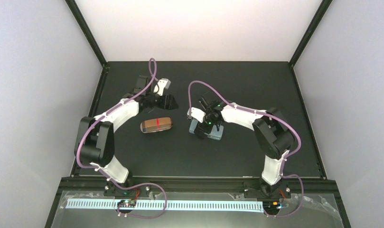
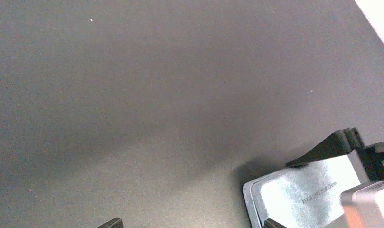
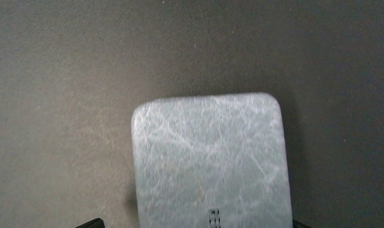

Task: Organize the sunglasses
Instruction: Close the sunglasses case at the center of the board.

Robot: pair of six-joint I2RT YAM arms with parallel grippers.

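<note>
No sunglasses show in any view. A closed blue-grey case lies right of centre. My right gripper hovers right over it. In the right wrist view the case fills the middle. My right gripper is open, with one fingertip left of the case and the other at its right edge. A closed tan case with a red stripe lies left of centre. My left gripper is just behind it, open and empty over bare mat.
The black mat covers the table inside black frame posts and white walls. In the left wrist view a corner of the blue-grey case shows at the lower right, with parts of the right gripper over it.
</note>
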